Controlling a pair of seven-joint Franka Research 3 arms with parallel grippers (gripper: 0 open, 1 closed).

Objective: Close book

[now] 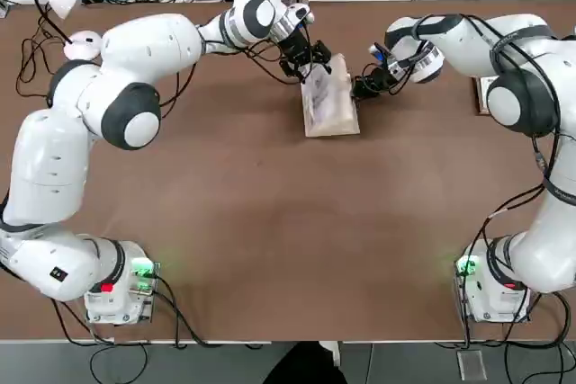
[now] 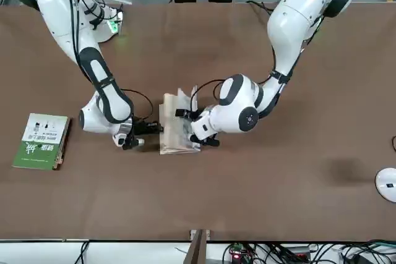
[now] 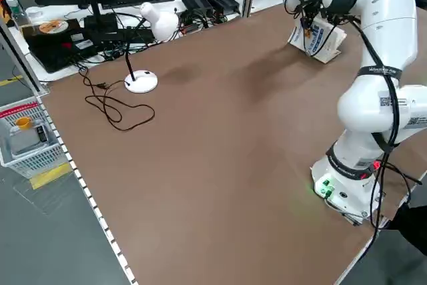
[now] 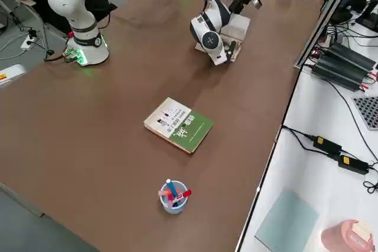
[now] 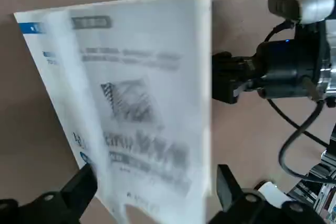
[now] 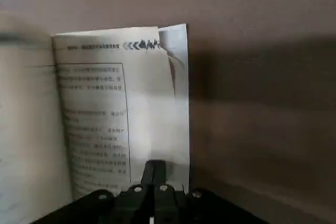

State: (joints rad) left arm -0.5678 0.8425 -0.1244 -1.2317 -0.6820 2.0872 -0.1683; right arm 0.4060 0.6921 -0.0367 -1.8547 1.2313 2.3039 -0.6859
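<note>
We are in the middle of the closing itself: the book point(image 1: 329, 101) lies at the far middle of the table point(image 1: 270, 222), half open, and every place below is given from it. Its white cover point(image 5: 142, 108) stands raised and tilted on the side toward the left gripper point(image 1: 304, 58), which is right against the book's far corner with its two fingers spread apart on either side of the cover's edge and not pinching it. The right gripper point(image 1: 369, 85) sits just beside the book's other long edge, low on the table, its fingers drawn together, one tip reaching over the edge of the open text page point(image 6: 105, 114); whether it presses the page we cannot tell. We judge that the next move is for the left gripper to carry the cover over onto the pages, while the right gripper draws clear of the edge.
</note>
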